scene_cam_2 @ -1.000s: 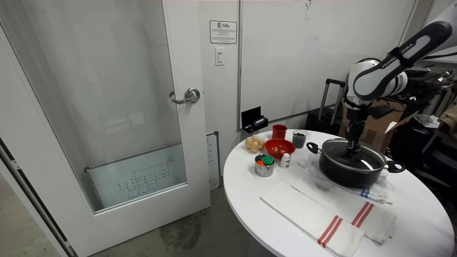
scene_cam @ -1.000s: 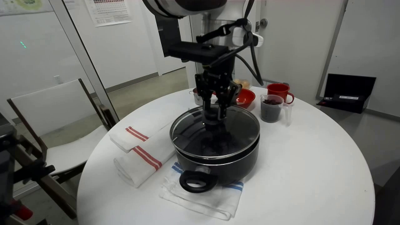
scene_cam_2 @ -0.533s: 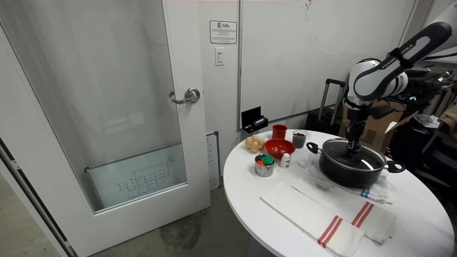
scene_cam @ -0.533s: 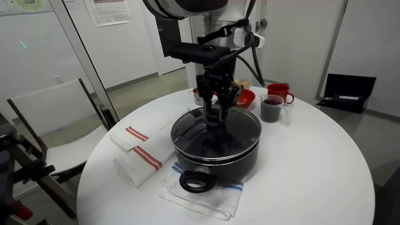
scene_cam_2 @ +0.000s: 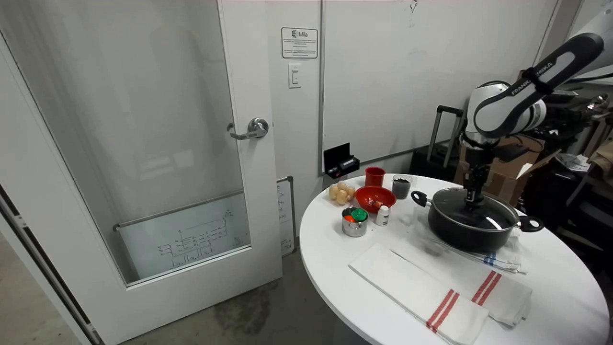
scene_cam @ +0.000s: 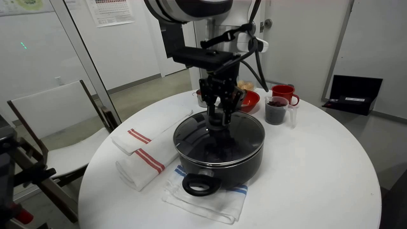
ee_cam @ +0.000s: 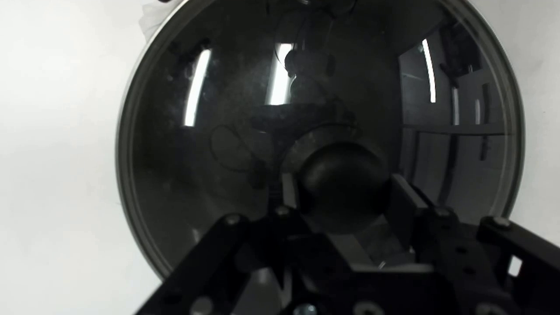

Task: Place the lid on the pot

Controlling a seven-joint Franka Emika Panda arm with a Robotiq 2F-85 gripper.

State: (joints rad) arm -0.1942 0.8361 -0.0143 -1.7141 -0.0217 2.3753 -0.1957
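Observation:
The round glass lid with a metal rim lies level at the top of the black pot. In that exterior view only a thin dark gap shows between the lid's near rim and the pot's rim. Lid and pot also show in an exterior view, where the lid appears on the pot's opening. My gripper points down over the lid's centre. In the wrist view the fingers press both sides of the dark round knob, and the lid hides the pot.
The pot stands on a blue-striped towel. Two red-striped towels lie beside it. A measuring cup, red mug, red bowl, metal cup and white bottle stand on the round white table.
My gripper has moved down a little with the lid. The gap between the lid's near rim and the pot's rim has narrowed. The pot has not moved.

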